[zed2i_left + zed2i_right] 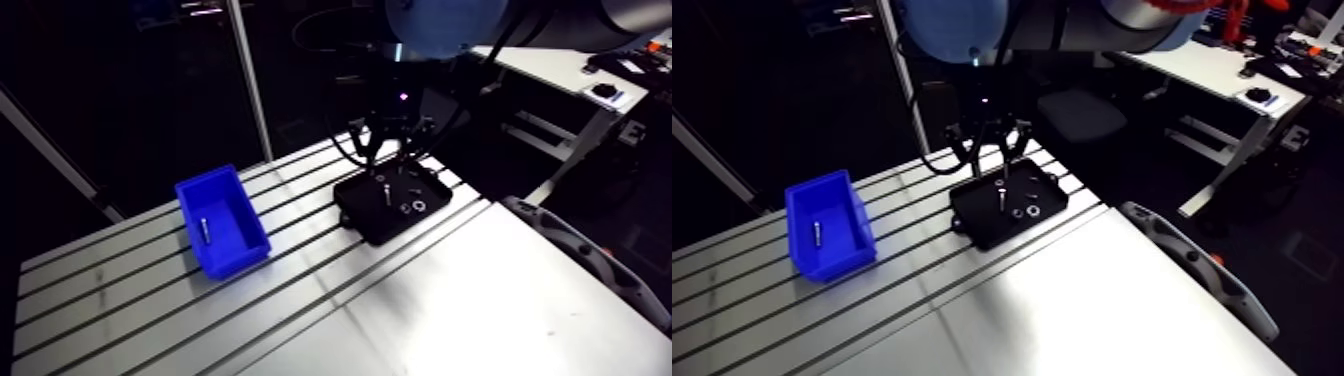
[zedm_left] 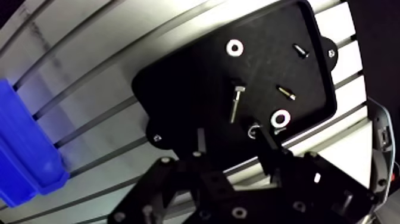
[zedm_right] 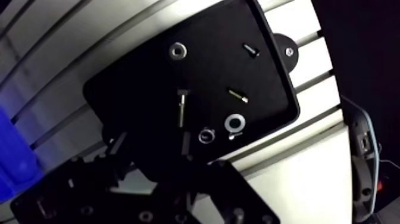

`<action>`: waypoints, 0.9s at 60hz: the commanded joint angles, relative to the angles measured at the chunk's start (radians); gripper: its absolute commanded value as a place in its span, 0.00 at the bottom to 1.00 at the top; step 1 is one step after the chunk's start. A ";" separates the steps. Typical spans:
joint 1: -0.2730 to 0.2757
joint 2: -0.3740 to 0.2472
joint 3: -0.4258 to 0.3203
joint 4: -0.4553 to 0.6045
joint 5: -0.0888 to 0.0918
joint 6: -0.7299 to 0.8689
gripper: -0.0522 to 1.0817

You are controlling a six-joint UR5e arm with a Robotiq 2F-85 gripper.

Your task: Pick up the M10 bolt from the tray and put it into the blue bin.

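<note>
Bolt: the M10 bolt (image 2: 236,103) is lying flat near the middle of the tray (image 2: 178,77); its head is pointing away from the tool and its long part is pointing back toward it; nothing is touching it.
How it will feel: it is looking like shiny metal, so I am guessing it is hard, a bit heavy for such a small thing, and slippery; it is round, so it may start rolling if it gets bumped; it is not looking like something that breaks.
Where to hold: I am thinking the best spot is the middle of the long part, with one finger on each side, squeezing across it; the head end is looking thicker, so holding right at the tip may leave the bolt tipping.
Tool: the tool (image 2: 232,134) is hanging over the tray with its two fingers wide apart and nothing between them; the bolt is lying just ahead of the gap and nearly in line with it.
Small parts: a washer (image 2: 279,118) and a little ring (image 2: 255,130) are sitting right beside one finger; another washer (image 2: 234,47) is lying past the bolt's head; a small screw (image 2: 286,92) and a dark bit (image 2: 300,50) are lying off to the side; all are apart from the bolt.
Watch out: the finger near the ring may be pushing it when the tool is going down.
Blue bin: the blue bin (image 1: 240,258) is sitting on the tabletop (image 1: 470,300), well apart from the tray; one thin metal piece (image 1: 203,229) is lying inside it.
</note>
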 commanded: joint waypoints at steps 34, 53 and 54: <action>-0.016 0.047 0.006 -0.052 -0.005 0.018 0.54; -0.016 0.058 0.023 -0.060 -0.003 0.037 0.57; -0.016 0.058 0.023 -0.060 -0.003 0.037 0.57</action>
